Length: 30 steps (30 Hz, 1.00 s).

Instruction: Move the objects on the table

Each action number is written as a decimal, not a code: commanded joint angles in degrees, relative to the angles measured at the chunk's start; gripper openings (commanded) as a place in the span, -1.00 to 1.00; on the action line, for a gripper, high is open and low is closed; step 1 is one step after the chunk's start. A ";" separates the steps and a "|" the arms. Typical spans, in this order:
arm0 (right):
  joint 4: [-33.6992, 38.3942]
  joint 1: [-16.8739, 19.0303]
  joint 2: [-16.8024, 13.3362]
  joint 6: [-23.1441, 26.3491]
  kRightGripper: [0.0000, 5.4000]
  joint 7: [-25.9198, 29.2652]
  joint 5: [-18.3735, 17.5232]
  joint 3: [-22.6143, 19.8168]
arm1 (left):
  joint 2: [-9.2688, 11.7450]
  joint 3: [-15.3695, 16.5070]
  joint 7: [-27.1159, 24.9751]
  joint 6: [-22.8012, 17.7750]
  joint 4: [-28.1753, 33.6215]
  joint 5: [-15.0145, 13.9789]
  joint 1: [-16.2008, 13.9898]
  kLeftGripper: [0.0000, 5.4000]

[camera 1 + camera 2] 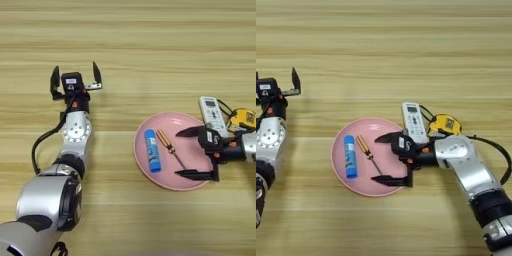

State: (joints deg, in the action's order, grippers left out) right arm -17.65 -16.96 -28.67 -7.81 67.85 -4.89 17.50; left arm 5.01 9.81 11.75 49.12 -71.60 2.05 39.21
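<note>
Reaching in from the side, our right tool [392, 159] hangs over the near-right part of the pink plate [340, 170], its two black fingers spread wide and grasping nothing. We judge this stance suits a pick from the plate, since the screwdriver [368, 153] lies just beyond the fingertips, its metal tip reaching under the near finger and its orange-and-black handle lying up and to the left.

Our left tool [76, 79] sits well apart, over bare desk [150, 45] to the far left, fingers likewise spread and empty; it looks parked, out of the way of the work on the plate.

We count two things inside the plate: the blue glue stick [152, 150], lying lengthwise on the left half, and the screwdriver beside it, slanting across the middle. They lie near each other, though we cannot tell if they touch.

Outside the plate, the white remote [414, 120] rests on the desk with its near end at or over the plate's right rim, partly behind our right wrist. Just right of it sits the yellow-and-black tape measure [444, 123], its black strap looping by the remote.
</note>
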 commanded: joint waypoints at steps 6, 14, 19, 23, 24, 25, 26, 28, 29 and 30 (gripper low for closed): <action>1.07 -1.01 1.18 2.77 0.98 -1.40 0.92 0.96 | -0.64 -0.40 -1.22 -0.79 -0.15 0.30 0.42 1.00; -3.51 -2.62 3.21 5.33 0.91 -5.21 3.35 1.40 | -0.79 -0.39 -1.37 -0.50 -0.01 0.36 0.30 1.00; -5.85 -3.73 3.88 6.44 0.72 -6.90 4.12 1.60 | -0.81 -0.39 -1.39 -0.44 0.01 0.39 0.30 1.00; -7.37 -4.15 4.18 5.79 0.59 -7.72 4.66 1.96 | -0.80 -0.38 -1.42 -0.43 -0.01 0.40 0.30 1.00; -7.66 -4.23 4.22 5.61 0.56 -7.86 4.74 2.03 | -0.80 -0.38 -1.43 -0.42 -0.01 0.39 0.30 1.00; -7.85 -4.28 4.24 5.47 0.53 -7.93 4.78 2.09 | -0.80 -0.38 -1.44 -0.42 -0.01 0.39 0.29 1.00; -7.93 -4.30 4.23 5.36 0.49 -7.98 4.78 2.14 | -0.80 -0.38 -1.45 -0.41 -0.01 0.39 0.28 1.00; -8.01 -4.34 4.20 5.16 0.41 -8.07 4.79 2.21 | -0.80 -0.38 -1.47 -0.39 0.00 0.39 0.26 1.00; -8.00 -4.34 4.18 5.07 0.34 -8.09 4.78 2.22 | -0.81 -0.38 -1.48 -0.37 0.01 0.39 0.25 1.00; -7.93 -4.32 4.13 4.98 0.31 -8.09 4.75 2.20 | -0.81 -0.38 -1.48 -0.36 0.01 0.39 0.24 1.00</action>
State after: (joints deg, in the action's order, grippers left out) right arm -24.42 -21.92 -23.90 -3.40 60.37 -2.74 18.59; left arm 4.14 9.75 10.55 49.16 -71.58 2.03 39.20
